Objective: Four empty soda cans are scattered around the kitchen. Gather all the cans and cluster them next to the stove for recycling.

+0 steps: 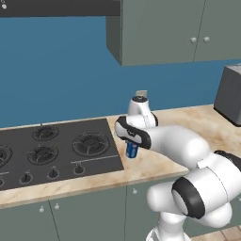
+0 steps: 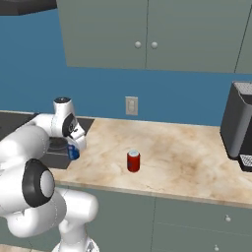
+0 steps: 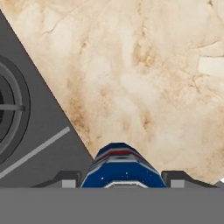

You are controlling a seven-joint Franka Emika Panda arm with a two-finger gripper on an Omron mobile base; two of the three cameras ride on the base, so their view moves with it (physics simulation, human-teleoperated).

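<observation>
1. Two soda cans are in sight: one blue can (image 1: 131,150) with red and white marks, and one red can (image 2: 133,161) with a silver top.
2. One black stove (image 1: 52,150) lies flat in the counter (image 1: 188,122) at the left of the left base view, with round burner grates and a row of small black knobs along its front edge.
3. The blue can is just beside the stove's right edge, over the pale marbled counter. In the hand view its top sits at the bottom centre, with the stove corner to the left of it.
4. The red can stands upright on the counter, well to the right of the blue can and apart from it, in the right base view.
5. The white arm rises from below the counter front, bends at a dark elbow joint, reaches forward over the counter, and turns its hand downward.
6. The gripper (image 3: 122,180) points down at the counter, with one dark finger on each side of the blue can, clamped on it.
7. Whether the blue can's base touches the counter cannot be told.
8. One dark grey appliance (image 2: 238,128) stands at the far right of the counter.
9. One wall outlet (image 2: 131,105) sits on the blue wall, below grey upper cabinets (image 2: 147,34).
</observation>
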